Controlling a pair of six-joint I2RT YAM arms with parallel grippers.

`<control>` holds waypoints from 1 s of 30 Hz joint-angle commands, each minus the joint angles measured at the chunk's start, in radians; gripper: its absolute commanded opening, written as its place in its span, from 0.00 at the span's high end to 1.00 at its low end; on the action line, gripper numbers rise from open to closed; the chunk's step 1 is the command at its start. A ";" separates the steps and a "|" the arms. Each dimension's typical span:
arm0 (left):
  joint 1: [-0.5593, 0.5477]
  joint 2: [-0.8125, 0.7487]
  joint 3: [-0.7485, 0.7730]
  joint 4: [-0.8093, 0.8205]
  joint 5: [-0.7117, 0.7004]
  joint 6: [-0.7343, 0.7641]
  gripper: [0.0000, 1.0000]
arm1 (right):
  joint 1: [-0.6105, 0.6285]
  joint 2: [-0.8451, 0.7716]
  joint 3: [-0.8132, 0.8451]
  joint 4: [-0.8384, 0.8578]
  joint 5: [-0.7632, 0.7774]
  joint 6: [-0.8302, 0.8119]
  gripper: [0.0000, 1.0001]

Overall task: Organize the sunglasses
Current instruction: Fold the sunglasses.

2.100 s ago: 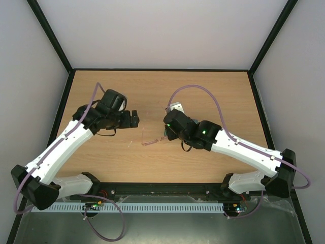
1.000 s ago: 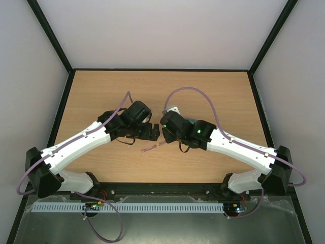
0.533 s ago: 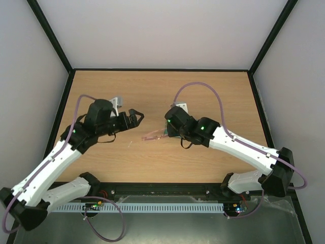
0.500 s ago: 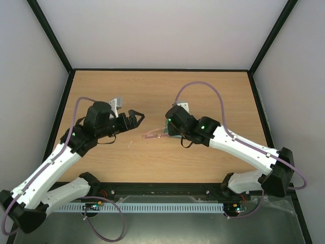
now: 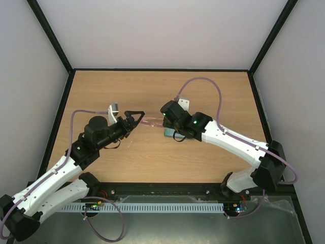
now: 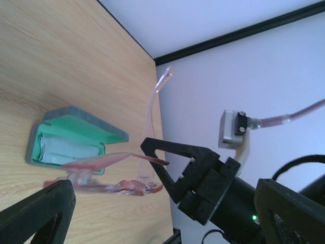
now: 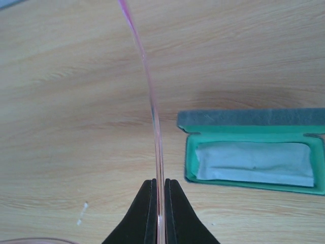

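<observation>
Sunglasses [image 6: 124, 185] held aloft
Right gripper [image 7: 160, 184] pinches one thin arm; left gripper [image 5: 136, 117] jaws spread wide (lenses blurred); case [image 5: 169, 133] half hidden from overhead.

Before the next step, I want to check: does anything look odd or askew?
Yes. The right claw pinches the sunglasses by one slim arm only. That arm looks bowed, and the frame hangs from it beside the open case.

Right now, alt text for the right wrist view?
The right gripper is shut on one thin pink arm of the sunglasses, which curves away up the frame. To its right, an open blue-grey case with green lining lies on the wooden table, a pale cloth inside.
</observation>
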 commanded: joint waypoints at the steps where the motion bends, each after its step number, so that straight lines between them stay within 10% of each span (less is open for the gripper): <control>1: -0.003 0.003 -0.030 0.087 -0.063 -0.037 0.01 | -0.007 0.014 0.052 0.047 0.058 0.078 0.99; 30: -0.052 0.134 -0.075 0.236 -0.198 -0.017 0.01 | -0.017 0.048 0.024 0.152 -0.056 0.131 0.99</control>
